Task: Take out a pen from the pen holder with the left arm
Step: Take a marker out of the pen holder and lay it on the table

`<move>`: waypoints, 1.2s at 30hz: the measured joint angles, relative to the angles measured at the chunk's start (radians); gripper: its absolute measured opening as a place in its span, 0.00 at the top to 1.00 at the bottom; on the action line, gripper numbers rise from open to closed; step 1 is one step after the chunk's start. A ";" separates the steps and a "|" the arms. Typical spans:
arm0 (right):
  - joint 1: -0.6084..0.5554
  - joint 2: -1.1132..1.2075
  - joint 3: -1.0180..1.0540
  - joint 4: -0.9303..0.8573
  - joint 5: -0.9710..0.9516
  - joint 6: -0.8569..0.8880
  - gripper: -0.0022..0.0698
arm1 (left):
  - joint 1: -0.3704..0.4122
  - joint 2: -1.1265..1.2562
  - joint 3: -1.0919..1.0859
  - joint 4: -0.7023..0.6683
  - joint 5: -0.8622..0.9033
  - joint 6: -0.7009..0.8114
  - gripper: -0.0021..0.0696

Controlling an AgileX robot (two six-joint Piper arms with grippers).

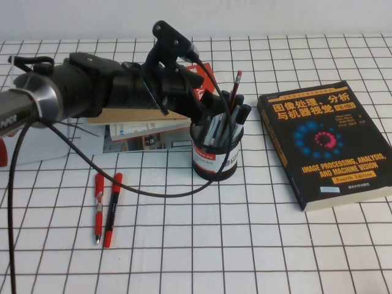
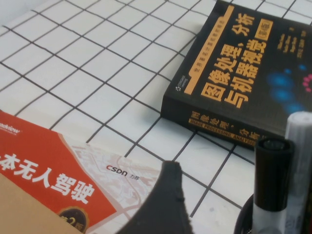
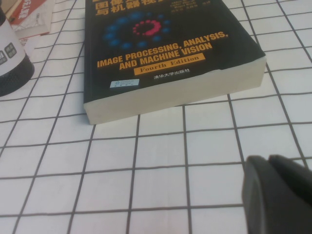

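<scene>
fingers: your left gripper's fingers stand apart with nothing in them. In the left wrist view one pad is bare, with a strip of desk between it and the nearest pen cap.
left gripper: it's up at the top of the pen holder, on the holder's left rear side, right in among the pen tops. From the high view you can't tell if it's actually touching any of them.
pens: all in the holder, a bunch of black and grey ones packed upright, plus a thin one with a red tip poking up highest at the back.
pen holder: black cup with a white label, standing upright around the middle of the desk, between the red book and the black book.
red book: lies flat behind and left of the holder on a small stack, mostly under your left arm.
black book: lies flat to the right of the holder, apart from it.
red pens: two of them side by side on the desk, front left, well away from the holder.
cable: it sags off the left arm and loops along the desk in front of the holder.
right gripper: shows only in its own wrist view, hanging over bare desk near the black book's front corner. Open or closed, you can't tell.
</scene>
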 joint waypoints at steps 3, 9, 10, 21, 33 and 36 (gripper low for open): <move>0.000 0.000 0.000 0.000 0.000 0.000 0.99 | 0.000 0.015 -0.002 0.000 0.002 0.009 0.10; 0.000 0.000 0.000 0.000 0.000 0.000 0.99 | 0.000 0.034 -0.002 -0.011 0.003 0.038 0.10; 0.000 0.000 0.000 0.000 0.000 0.000 0.99 | 0.000 0.037 -0.002 -0.013 0.003 0.040 0.10; 0.000 0.000 0.000 0.000 0.000 0.000 0.99 | 0.000 0.037 -0.002 -0.018 0.003 0.056 0.48; 0.000 0.000 0.000 0.000 0.000 0.000 0.99 | 0.000 0.037 -0.004 -0.126 0.000 0.093 0.76; 0.000 0.000 0.000 0.000 0.000 0.000 0.99 | -0.001 0.037 -0.004 -0.133 0.004 0.093 0.82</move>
